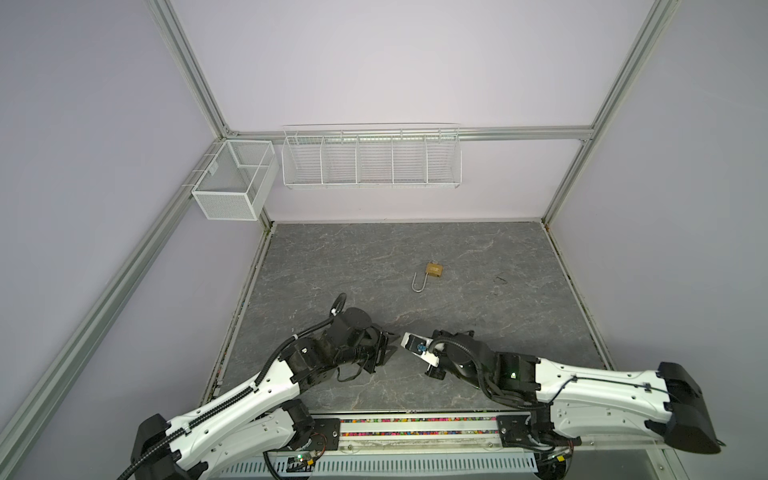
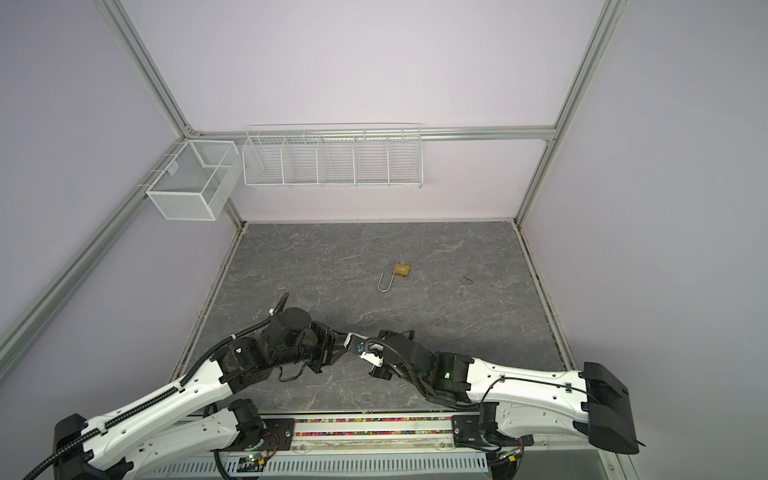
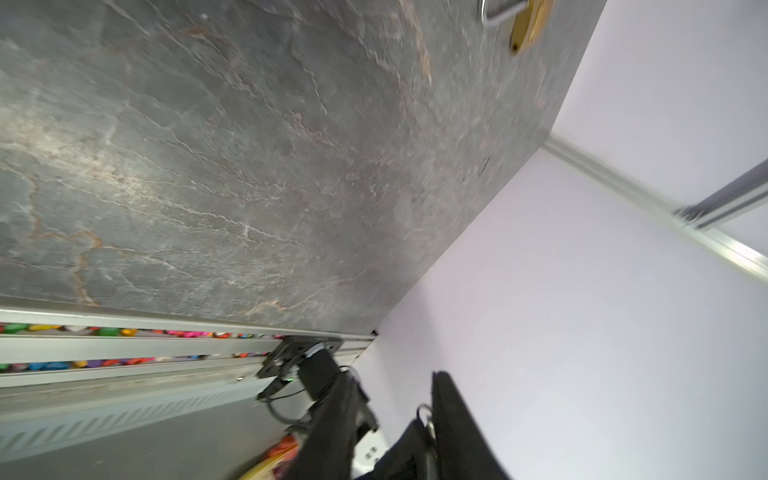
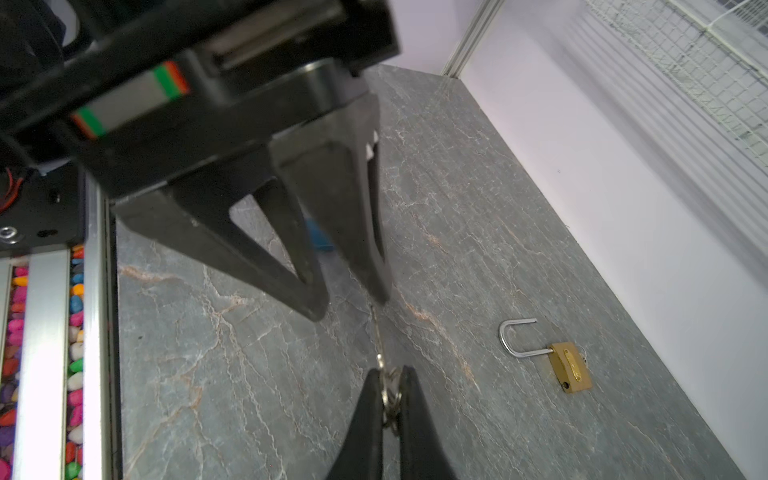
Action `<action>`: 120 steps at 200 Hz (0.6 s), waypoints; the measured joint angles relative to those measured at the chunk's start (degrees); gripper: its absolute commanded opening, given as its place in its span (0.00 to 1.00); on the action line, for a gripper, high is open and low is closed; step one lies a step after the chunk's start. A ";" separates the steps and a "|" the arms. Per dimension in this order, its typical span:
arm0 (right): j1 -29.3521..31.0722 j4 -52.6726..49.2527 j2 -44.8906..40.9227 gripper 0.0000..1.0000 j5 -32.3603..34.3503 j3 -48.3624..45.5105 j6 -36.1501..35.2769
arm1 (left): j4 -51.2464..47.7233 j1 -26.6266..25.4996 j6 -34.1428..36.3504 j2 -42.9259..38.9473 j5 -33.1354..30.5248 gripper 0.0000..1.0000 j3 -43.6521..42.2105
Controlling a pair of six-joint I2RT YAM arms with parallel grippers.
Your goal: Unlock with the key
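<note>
As my right hand (image 4: 392,374) clamps the key (image 4: 379,347), its blade runs straight toward my left hand (image 4: 350,301), whose fingers (image 4: 365,232) stand apart; the padlock (image 4: 565,368) lies open on the counter (image 4: 208,374).

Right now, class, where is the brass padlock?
In both top views the padlock lies alone on the grey table, just right of centre. It is well beyond the left gripper and right gripper, which are tip to tip nearer the front edge.
</note>
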 measured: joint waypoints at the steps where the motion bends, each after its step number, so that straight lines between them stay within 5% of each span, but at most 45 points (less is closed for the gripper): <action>1: -0.04 0.00 -0.15 0.07 -0.02 -0.04 0.11 | -0.04 0.09 0.07 -0.13 -0.17 0.67 -0.15; 16: -1.40 -0.35 -4.17 0.06 -1.05 -1.20 3.54 | 0.07 2.95 4.74 -3.87 -2.29 0.93 -3.58; 58: -17.07 -3.50 -11.47 0.06 -16.13 -2.12 23.15 | -8.35 8.50 31.95 -9.14 -12.26 0.89 -0.96; 87: -24.94 -1.25 -13.09 0.06 -29.35 -5.49 39.32 | -14.64 8.52 50.18 5.01 -16.48 0.85 8.50; 120: -27.91 8.02 -13.57 0.06 -39.93 -15.72 56.74 | -20.72 8.46 63.01 24.83 -18.23 0.79 14.14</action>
